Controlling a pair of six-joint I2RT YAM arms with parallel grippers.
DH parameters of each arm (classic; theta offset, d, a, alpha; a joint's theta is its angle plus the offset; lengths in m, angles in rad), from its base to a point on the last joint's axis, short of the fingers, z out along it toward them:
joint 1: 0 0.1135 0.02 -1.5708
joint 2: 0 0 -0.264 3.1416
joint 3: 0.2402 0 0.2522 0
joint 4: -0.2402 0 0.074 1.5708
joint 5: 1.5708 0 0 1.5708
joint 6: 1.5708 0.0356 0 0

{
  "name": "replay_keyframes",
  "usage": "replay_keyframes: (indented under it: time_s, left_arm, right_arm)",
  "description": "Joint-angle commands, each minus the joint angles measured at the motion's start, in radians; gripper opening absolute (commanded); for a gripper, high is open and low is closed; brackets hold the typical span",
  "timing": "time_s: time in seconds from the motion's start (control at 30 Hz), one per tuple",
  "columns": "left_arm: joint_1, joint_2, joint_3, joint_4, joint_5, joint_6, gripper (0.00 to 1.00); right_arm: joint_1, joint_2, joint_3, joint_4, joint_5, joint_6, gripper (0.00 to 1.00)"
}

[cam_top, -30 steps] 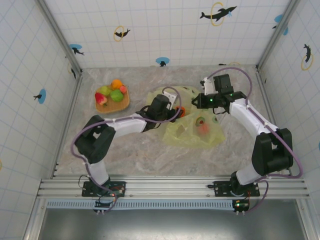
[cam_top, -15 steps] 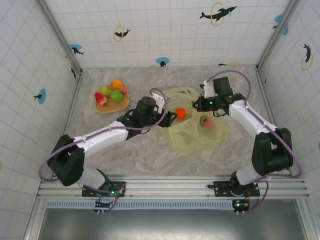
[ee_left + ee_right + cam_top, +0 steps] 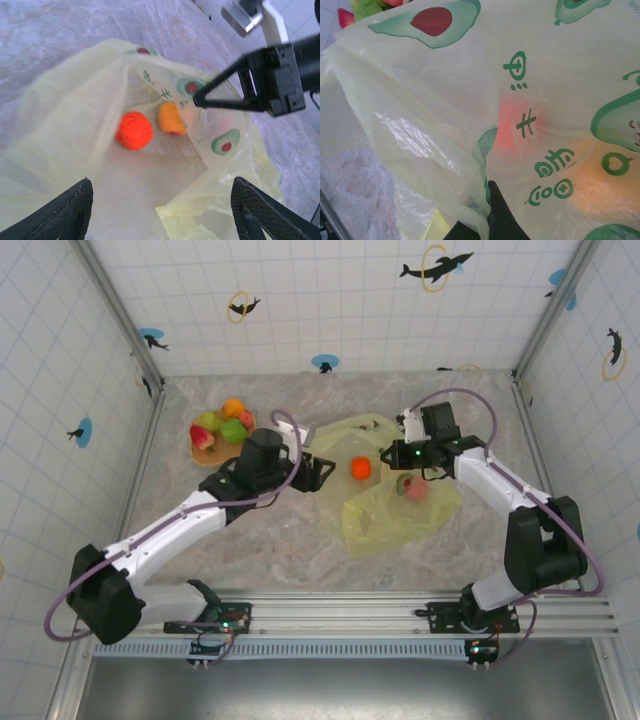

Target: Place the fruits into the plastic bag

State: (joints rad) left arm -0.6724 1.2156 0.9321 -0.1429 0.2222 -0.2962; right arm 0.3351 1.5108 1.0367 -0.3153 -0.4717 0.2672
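Observation:
The yellow-green plastic bag (image 3: 395,525) lies open at mid-table, its mouth facing left. An orange fruit (image 3: 360,468) rests just inside, and a reddish one (image 3: 413,488) shows through the film. In the left wrist view, an orange-red fruit (image 3: 134,130) and a yellow-orange one (image 3: 171,119) sit on the bag's (image 3: 75,110) inner sheet. My left gripper (image 3: 318,472) (image 3: 162,212) hangs open and empty just outside the mouth. My right gripper (image 3: 392,453) (image 3: 487,217) is shut on the bag's (image 3: 420,100) upper edge, holding it up.
A woven tray (image 3: 240,452) at the back left holds several more fruits (image 3: 222,425), behind my left arm. Tiled walls close in the table on three sides. Bare marble table (image 3: 260,540) lies in front of the bag.
My left gripper has drawn back to the left out of the bag's mouth, leaving the orange fruit inside. The right gripper, still holding the bag's edge, has lowered slightly.

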Motion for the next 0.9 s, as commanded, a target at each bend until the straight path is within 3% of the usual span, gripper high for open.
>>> replay_keyframes:
  time_s: [0.0,0.2,0.4,0.6,0.87]
  left_arm:
    - [0.104,-0.075,0.035,-0.061,0.036,-0.04,0.74]
    - [0.417,-0.102,0.036,-0.131,-0.007,-0.101,0.76]
    - [0.665,-0.011,0.036,-0.118,-0.099,-0.138,0.78]
    - [0.719,0.155,0.073,-0.068,-0.292,-0.113,0.82]
    - [0.744,0.434,0.226,-0.097,-0.344,-0.098,0.83]
  right_arm:
    - [0.017,-0.044,-0.019,0.086,-0.002,0.046,0.0]
    - [0.024,-0.047,-0.022,0.096,0.015,0.045,0.0]
    - [0.029,-0.052,-0.025,0.103,0.016,0.043,0.0]
    - [0.037,-0.047,-0.021,0.116,-0.005,0.04,0.0]
    - [0.036,-0.04,-0.012,0.117,-0.016,0.028,0.0]
